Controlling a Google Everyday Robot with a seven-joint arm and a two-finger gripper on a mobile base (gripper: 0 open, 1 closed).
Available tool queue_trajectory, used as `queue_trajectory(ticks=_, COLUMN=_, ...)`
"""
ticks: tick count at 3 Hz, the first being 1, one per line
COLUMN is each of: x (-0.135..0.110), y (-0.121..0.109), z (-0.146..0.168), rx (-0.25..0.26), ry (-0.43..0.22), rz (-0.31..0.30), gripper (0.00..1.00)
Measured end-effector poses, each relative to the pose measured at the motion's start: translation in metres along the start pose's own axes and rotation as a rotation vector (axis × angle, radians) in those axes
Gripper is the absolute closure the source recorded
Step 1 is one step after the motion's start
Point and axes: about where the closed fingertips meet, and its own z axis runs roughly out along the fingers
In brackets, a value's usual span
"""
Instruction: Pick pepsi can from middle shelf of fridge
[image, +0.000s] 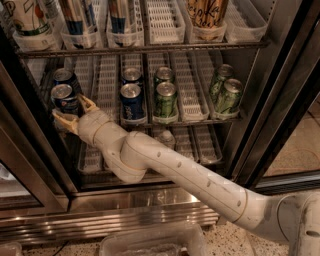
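Note:
The fridge (280, 100) stands open, its middle shelf (187, 90) lined with white slotted trays. Blue pepsi cans stand on it: one at the front left (64, 98), one behind it (64, 77), and two in a lane further right (132, 102). My gripper (74, 112) reaches in at the left, its tan fingers (88, 103) open on either side of the base of the front left pepsi can. The can stands upright on the shelf.
Green cans (165, 101) stand in the middle lane and at the right (229, 96). The upper shelf (150, 48) holds tall cans in trays. A small bottle (166, 137) sits on the lower shelf. A clear bin (150, 242) lies on the floor in front.

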Motion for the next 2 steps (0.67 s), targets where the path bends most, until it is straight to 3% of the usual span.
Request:
queue_trajectory(ticks=1, x=0.0, y=0.0, z=0.0, rx=0.0, ry=0.0, rz=0.0, gripper=1.0)
queue_trajectory(ticks=2, x=-0.0002, y=0.0002, z=0.0001, rx=0.0, ry=0.0, rz=0.0, gripper=1.0)
